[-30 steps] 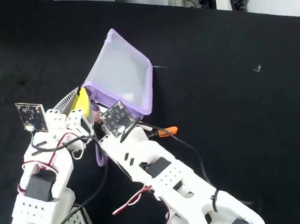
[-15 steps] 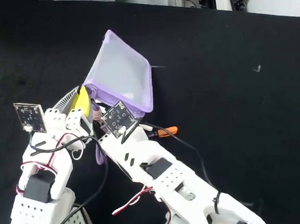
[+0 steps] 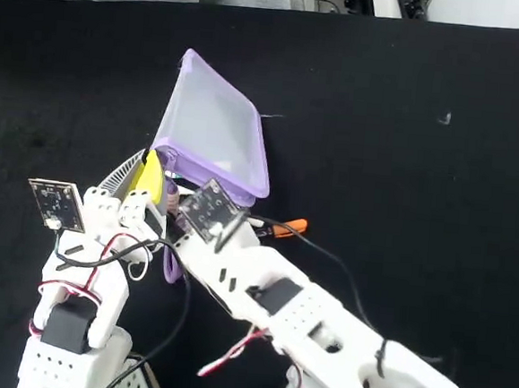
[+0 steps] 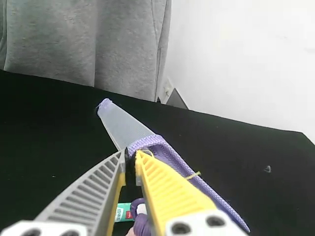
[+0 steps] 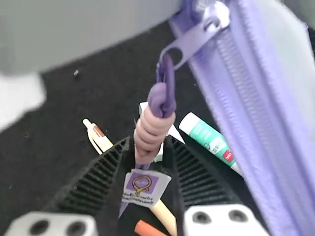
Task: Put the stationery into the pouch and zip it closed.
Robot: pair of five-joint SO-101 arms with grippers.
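Note:
The translucent purple pouch (image 3: 212, 132) stands tilted up off the black table, its zipper edge low and near both arms. My left gripper (image 4: 130, 156), with one grey and one yellow finger (image 3: 149, 175), is shut on the pouch's purple rim (image 4: 156, 144). My right gripper (image 5: 147, 142) is shut on the purple coiled zipper pull (image 5: 156, 110), which hangs from the slider (image 5: 197, 37). Under the pouch mouth lie a green-and-white glue stick (image 5: 209, 142) and a cream pen (image 5: 101, 140). An orange-tipped pen (image 3: 291, 224) pokes out beside the right arm.
A paper tag (image 5: 142, 184) dangles from the zipper pull. The black table (image 3: 407, 152) stretches open to the right and behind the pouch. A grey cloth (image 4: 83, 39) hangs beyond the table's far edge.
The pouch has tipped a little more upright and its near edge has risen slightly. Both grippers have kept their holds, and the right arm has shifted slightly.

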